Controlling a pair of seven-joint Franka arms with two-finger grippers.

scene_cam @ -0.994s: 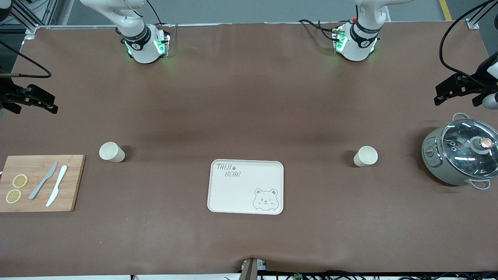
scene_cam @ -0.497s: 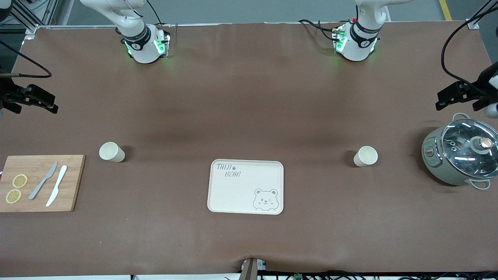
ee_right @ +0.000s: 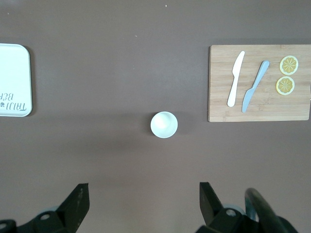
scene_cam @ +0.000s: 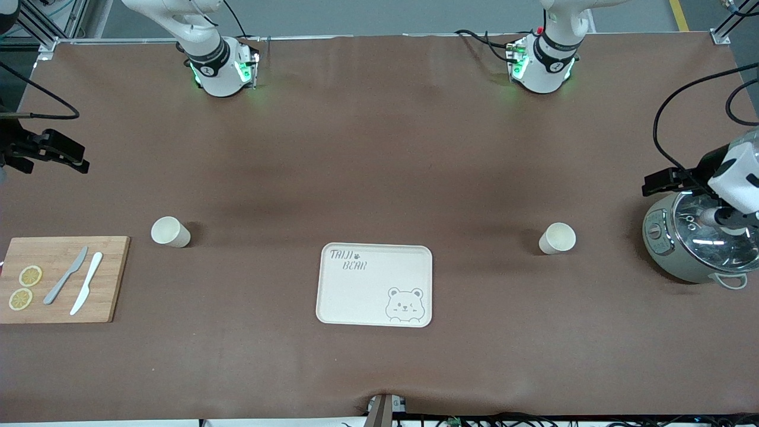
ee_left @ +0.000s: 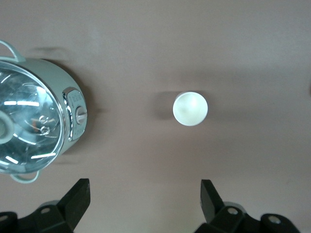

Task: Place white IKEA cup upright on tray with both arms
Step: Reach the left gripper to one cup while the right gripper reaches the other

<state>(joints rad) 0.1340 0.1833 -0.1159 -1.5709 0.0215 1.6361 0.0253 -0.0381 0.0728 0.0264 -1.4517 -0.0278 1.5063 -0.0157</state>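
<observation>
The cream tray (scene_cam: 375, 284) with its bear drawing lies mid-table with nothing on it; its edge shows in the right wrist view (ee_right: 14, 80). Two white cups stand upright on the table. One cup (scene_cam: 557, 238) stands toward the left arm's end and also shows in the left wrist view (ee_left: 190, 108). The other cup (scene_cam: 170, 232) stands toward the right arm's end and shows in the right wrist view (ee_right: 164, 124). My left gripper (scene_cam: 647, 188) (ee_left: 144, 189) is open and empty, up in the air beside the pot. My right gripper (scene_cam: 82, 165) (ee_right: 142, 190) is open and empty, high over the table's end.
A grey-green pot with a glass lid (scene_cam: 699, 237) (ee_left: 34, 121) stands at the left arm's end, close to the left gripper. A wooden cutting board (scene_cam: 59, 279) (ee_right: 257, 82) with two knives and two lemon slices lies at the right arm's end.
My left gripper has swung down over the pot's rim, closer to the cup at its end. The right arm waits, unmoved. Cups and tray have not moved.
</observation>
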